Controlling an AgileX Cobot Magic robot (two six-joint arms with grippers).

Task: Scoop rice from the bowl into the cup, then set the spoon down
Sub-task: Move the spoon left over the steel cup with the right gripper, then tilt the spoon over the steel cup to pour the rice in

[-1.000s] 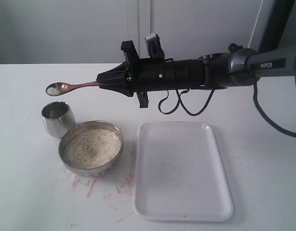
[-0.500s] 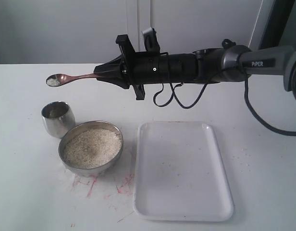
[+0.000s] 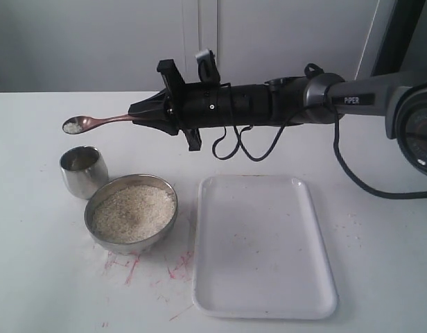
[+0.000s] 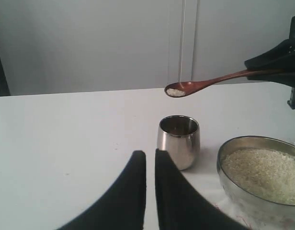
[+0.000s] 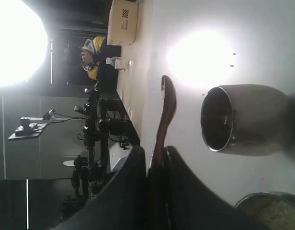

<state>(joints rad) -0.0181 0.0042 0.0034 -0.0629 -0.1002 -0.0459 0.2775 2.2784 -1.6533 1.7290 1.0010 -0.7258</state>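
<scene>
My right gripper (image 3: 135,115) is shut on the handle of the reddish-brown wooden spoon (image 3: 102,122) and holds it level in the air. A small heap of rice (image 3: 74,127) lies in the spoon's oval end, which hovers well above the steel cup (image 3: 83,171), slightly to its left. The wide steel bowl (image 3: 114,242) next to the cup is filled with rice (image 3: 134,210). The left wrist view shows the spoon (image 4: 205,85) over the cup (image 4: 179,141), with my left gripper (image 4: 150,154) slightly open and empty, low in front of the cup. The right gripper (image 5: 154,151) pinches the spoon (image 5: 166,110) beside the cup (image 5: 243,120).
A white rectangular tray (image 3: 262,243) lies on the white table to the right of the bowl, under the right arm. Red marks stain the table in front of the bowl. Loose cables hang from the arm above the tray's far edge.
The right arm has reached further left with the spoon. The spoon's loaded end rose, then dipped again, ending slightly left of where it began. Rice stays on it.
</scene>
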